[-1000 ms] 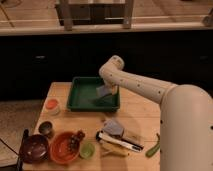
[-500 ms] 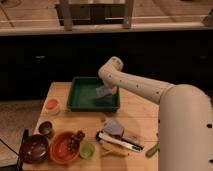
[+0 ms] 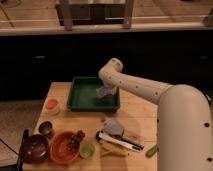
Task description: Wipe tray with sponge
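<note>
The green tray (image 3: 82,99) sits at the back middle of the wooden table. My gripper (image 3: 105,93) hangs from the white arm over the tray's right part. It is shut on the blue-grey sponge (image 3: 102,92), which is tilted and sits low over the tray floor near the right wall. I cannot tell whether the sponge touches the floor. The fingers are mostly hidden behind the sponge and the wrist.
A grey folded piece (image 3: 114,126) lies in front of the tray. An orange bowl (image 3: 64,147), a dark bowl (image 3: 34,148), a small green cup (image 3: 87,150) and a black-and-white tool (image 3: 118,141) sit at the front. An orange-lidded cup (image 3: 52,106) stands left.
The gripper and sponge have shifted slightly left over the tray. Nothing else on the table has moved.
</note>
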